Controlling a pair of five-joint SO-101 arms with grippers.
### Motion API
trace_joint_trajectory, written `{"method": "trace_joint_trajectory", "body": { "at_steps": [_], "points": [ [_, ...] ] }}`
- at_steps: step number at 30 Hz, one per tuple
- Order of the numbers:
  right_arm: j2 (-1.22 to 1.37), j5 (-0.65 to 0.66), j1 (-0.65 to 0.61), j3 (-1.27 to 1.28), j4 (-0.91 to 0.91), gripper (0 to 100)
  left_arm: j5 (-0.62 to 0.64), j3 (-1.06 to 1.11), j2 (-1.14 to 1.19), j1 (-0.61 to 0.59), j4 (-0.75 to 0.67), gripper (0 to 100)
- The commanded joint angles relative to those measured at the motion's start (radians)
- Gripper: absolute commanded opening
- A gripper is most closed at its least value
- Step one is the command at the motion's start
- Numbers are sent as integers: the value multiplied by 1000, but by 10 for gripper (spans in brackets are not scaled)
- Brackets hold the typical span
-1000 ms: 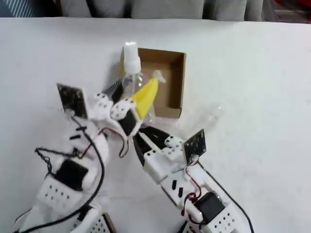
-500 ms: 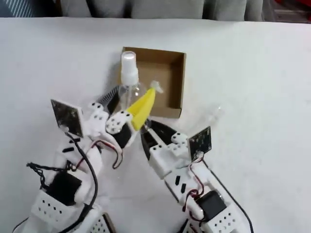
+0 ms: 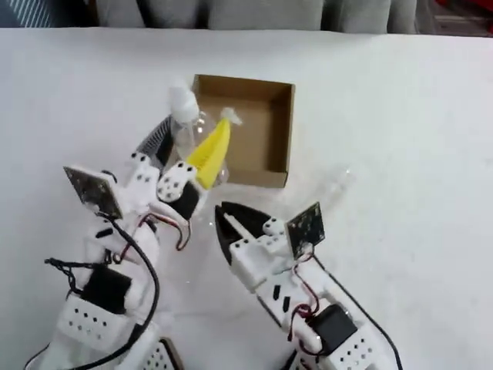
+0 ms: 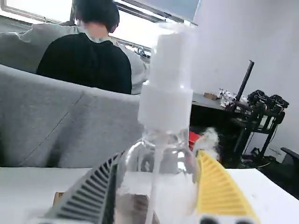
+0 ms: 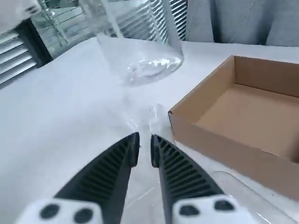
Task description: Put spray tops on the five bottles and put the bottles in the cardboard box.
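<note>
Right hand (image 5: 144,144) sits low on the surface (image 3: 400,116), pinched nearly together with nothing in it. Just past it, the left hand (image 3: 189,142) is clamped on a clear bottle (image 4: 159,182) with its spray top (image 4: 166,84) already on, held up at the cardboard box (image 3: 254,139) wall. The box looks empty, so I'd guess none are packed yet. Another clear bottle (image 3: 337,185) lies off beside the right hand.

light: bright, even | shadows: soft | glare: window (image 4: 37,8) (backlit, left wrist view)

high view looks steeply down over the table (image 3: 400,116); both wrist views sit low, close, sharing the bottle (image 4: 163,158).
</note>
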Motion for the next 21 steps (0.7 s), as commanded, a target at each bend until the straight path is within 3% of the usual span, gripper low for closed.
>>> {"method": "trace_joint_trajectory", "body": {
  "at_steps": [1, 6, 15, 21],
  "points": [
    [-15, 2, -39, 0, -1, 15, -9, -74, 153, -16, -46, 87],
    [-15, 2, -87, 0, -2, 15, -8, -94, 306, -16, -89, 87],
    [-13, -8, -85, 8, -64, 15, -8, -55, 306, -12, -66, 87],
    [-13, -8, -77, 8, -64, 15, -12, -57, 197, 16, 103, 87]
  ]
}}
